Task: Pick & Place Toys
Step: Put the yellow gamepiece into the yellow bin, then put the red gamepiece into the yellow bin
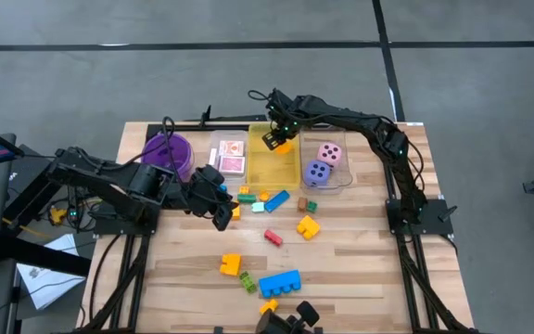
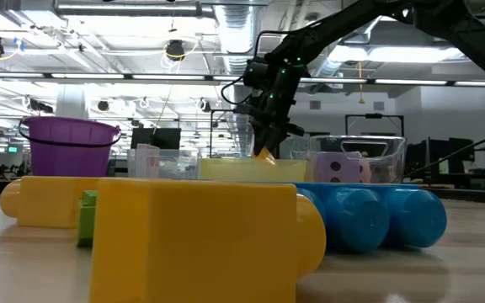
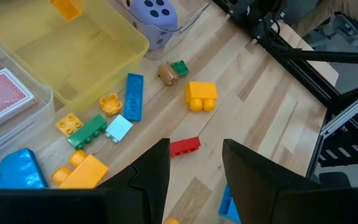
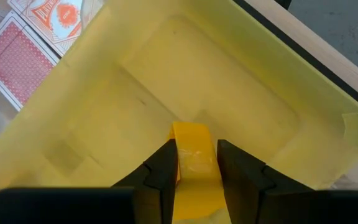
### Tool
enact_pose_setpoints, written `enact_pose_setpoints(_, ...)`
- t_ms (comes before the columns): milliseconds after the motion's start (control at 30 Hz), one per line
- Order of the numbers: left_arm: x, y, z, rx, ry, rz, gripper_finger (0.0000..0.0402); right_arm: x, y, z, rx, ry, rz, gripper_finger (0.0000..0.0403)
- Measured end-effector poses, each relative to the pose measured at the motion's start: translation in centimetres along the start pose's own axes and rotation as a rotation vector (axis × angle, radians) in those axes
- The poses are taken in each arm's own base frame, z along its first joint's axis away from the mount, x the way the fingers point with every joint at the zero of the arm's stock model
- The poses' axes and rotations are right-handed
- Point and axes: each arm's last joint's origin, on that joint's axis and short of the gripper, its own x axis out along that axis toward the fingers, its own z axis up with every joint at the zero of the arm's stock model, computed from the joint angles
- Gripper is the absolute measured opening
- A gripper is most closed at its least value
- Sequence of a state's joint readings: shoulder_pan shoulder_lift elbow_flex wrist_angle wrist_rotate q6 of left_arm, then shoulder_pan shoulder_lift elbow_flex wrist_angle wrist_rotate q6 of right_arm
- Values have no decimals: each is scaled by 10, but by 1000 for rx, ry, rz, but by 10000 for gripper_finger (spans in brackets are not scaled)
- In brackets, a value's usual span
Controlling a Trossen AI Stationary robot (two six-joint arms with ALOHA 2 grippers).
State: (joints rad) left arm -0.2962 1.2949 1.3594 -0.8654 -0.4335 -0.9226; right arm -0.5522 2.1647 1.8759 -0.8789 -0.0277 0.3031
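Right gripper (image 1: 276,139) hangs over the yellow rectangular plastic bin (image 1: 260,171), clenched on an orange-yellow plastic block (image 4: 190,149) held above the bin floor. Left gripper (image 3: 194,158) hovers above loose blocks on the wooden table (image 1: 360,269), fingers parted, holding nothing; a small red plastic block (image 3: 184,146) lies just beyond its tips. Clear plastic bin (image 1: 343,172) holds 2 foam dice, pink (image 1: 330,153) and purple (image 1: 317,172). Red-and-white playing cards (image 1: 232,158) sit in another clear bin beside a purple round bowl (image 1: 169,153).
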Motion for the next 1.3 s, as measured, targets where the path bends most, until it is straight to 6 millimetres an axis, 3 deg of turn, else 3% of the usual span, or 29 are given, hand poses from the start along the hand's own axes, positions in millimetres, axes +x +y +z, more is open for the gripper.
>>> enact_pose_setpoints(300,0,0,0,1,1,0,145,0,0,0,0,-1,0,115)
enact_pose_setpoints(800,0,0,0,14,2,1,145,0,1,0,-14,-1,11,202)
enact_pose_setpoints(1300,0,1,-1,62,17,-1,145,-7,16,1,-37,-49,58,207)
